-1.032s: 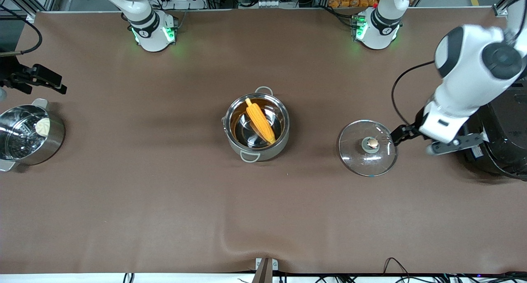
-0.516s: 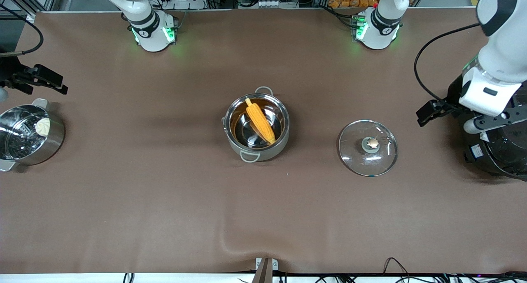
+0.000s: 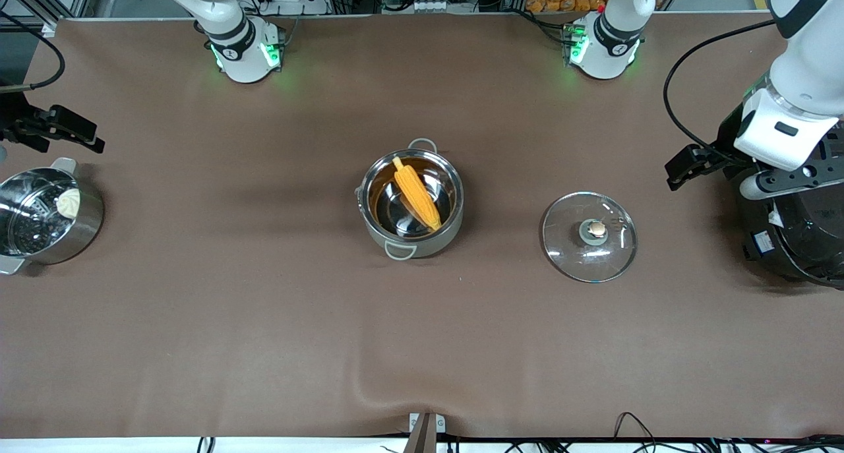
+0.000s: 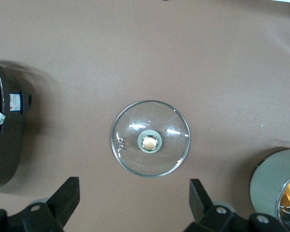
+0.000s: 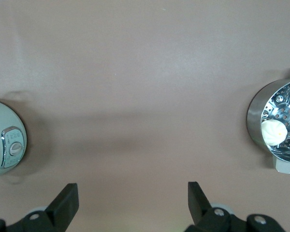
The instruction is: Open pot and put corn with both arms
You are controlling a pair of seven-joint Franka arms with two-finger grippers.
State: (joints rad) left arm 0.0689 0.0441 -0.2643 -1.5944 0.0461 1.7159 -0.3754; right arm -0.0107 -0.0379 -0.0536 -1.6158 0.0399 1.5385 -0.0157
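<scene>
The shiny steel pot stands uncovered in the middle of the table. The yellow-orange corn lies slantwise inside it. The pot's glass lid with its copper knob lies flat on the cloth, toward the left arm's end. My left gripper hangs open and empty over the cloth between the lid and the rice cooker. In the left wrist view the lid lies apart from that gripper. My right gripper waits open and empty over the cloth beside the steamer pot.
A steel pot with a perforated insert and a white bun stands at the right arm's end. A large black rice cooker stands at the left arm's end, partly under the left arm. Brown cloth covers the table.
My left arm has lifted away from the lid's edge and swung toward the rice cooker's end of the table. The lid, pot and corn stayed put. The right gripper barely moved.
</scene>
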